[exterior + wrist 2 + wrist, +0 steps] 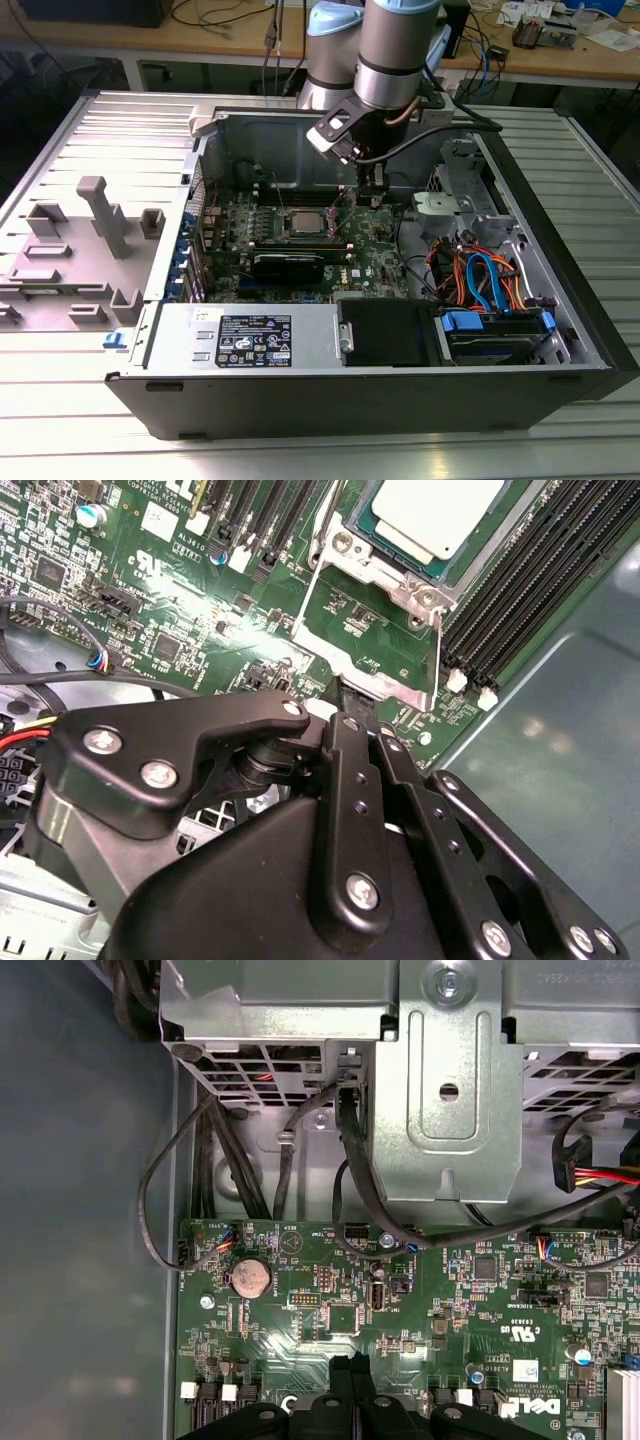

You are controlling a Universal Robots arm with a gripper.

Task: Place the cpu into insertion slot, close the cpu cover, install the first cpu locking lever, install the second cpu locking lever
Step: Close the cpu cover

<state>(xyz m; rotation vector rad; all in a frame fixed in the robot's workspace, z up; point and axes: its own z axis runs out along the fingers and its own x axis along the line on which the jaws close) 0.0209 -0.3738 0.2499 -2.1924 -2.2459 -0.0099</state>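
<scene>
Slatted table (100, 110) carries the open case (300, 405); arm (395, 45) drops into the case from 12 o'clock in the exterior view.

Motherboard (375, 255) lies flat on the case floor; I see it in both wrist views too (170, 600) (330, 1330).

Gripper (372, 195) hangs low over the board; its tips (350, 702) (350, 1365) are drawn narrow, pressed together, with nothing seen between them.

Cover (385, 565) stands open, raised off the socket; gripper tip sits just beside the cover's tongue.

Cpu (305, 222) is seated in the socket, at 9 o'clock from the gripper in the exterior view; its pale top (440, 510) is uncovered.

Thin wire lever (310, 585) runs along the socket edge; latched or not, I cannot tell.
</scene>
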